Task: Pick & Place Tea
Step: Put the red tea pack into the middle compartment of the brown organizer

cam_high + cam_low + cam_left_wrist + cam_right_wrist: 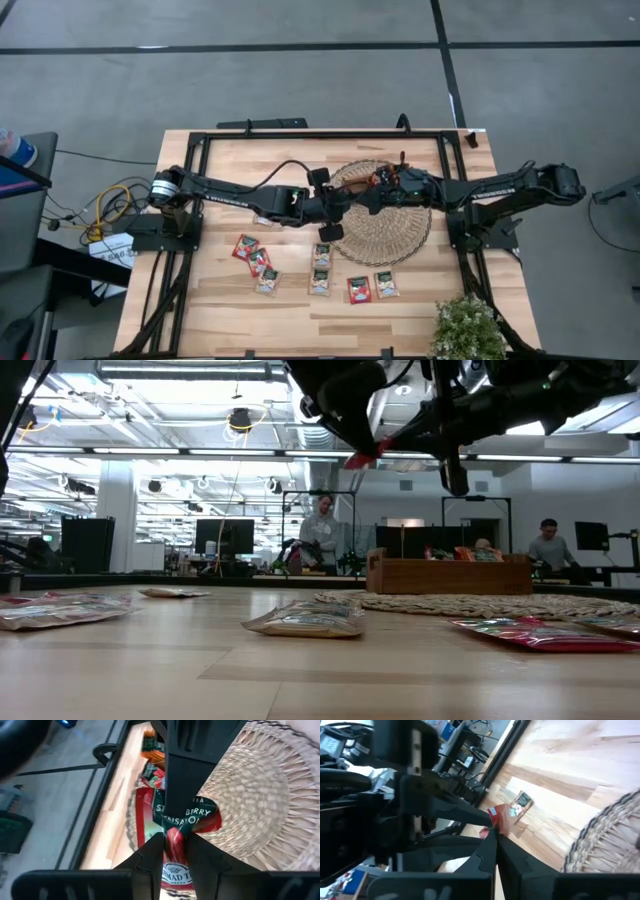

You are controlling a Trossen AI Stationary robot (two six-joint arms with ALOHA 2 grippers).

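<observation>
Red tea sachet (172, 827) — passing between both hands, above wicker mat (260, 795).

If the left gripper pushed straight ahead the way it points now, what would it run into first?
The left gripper, letting go of a red sachet, would most likely meet the right gripper first: it pinches the same sachet directly ahead. Behind that lies the wicker mat; depth is unclear.

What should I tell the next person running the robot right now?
Left hand: letting go of a red sachet, held in the air above the mat.
Right hand: shut on the same sachet, a handover in progress.
Seven sachets lie on the table near the front.
Tray at the mat's far side holds some sachets already.
Left to do: finish the handover, place this sachet, then the rest.
</observation>
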